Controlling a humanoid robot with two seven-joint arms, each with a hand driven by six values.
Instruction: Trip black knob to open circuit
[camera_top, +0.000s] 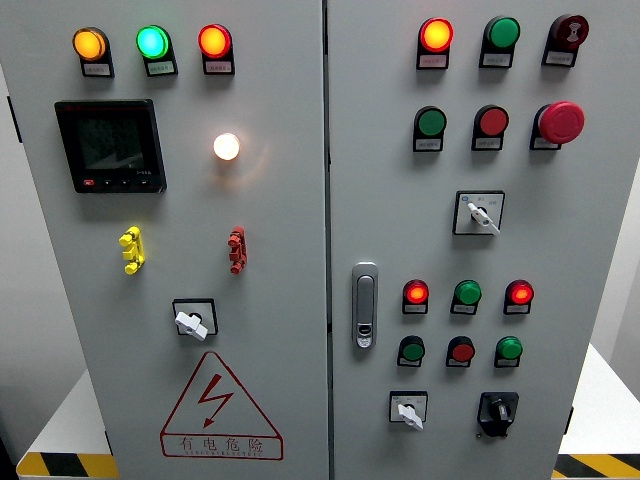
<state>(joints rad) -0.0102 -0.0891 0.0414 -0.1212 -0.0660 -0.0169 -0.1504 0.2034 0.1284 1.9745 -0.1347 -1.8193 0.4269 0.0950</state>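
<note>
Grey cabinet door (560, 240); black knob (497, 411) lower right, untouched.

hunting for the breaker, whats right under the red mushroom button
Under the red mushroom button sits a white selector switch. The black knob is lower, bottom right. Wiring behind the panel is hidden.

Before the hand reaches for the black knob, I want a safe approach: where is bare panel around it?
Bare panel lies left of the black knob, toward the white switch, and below it. Above, the button row crowds close.
</note>
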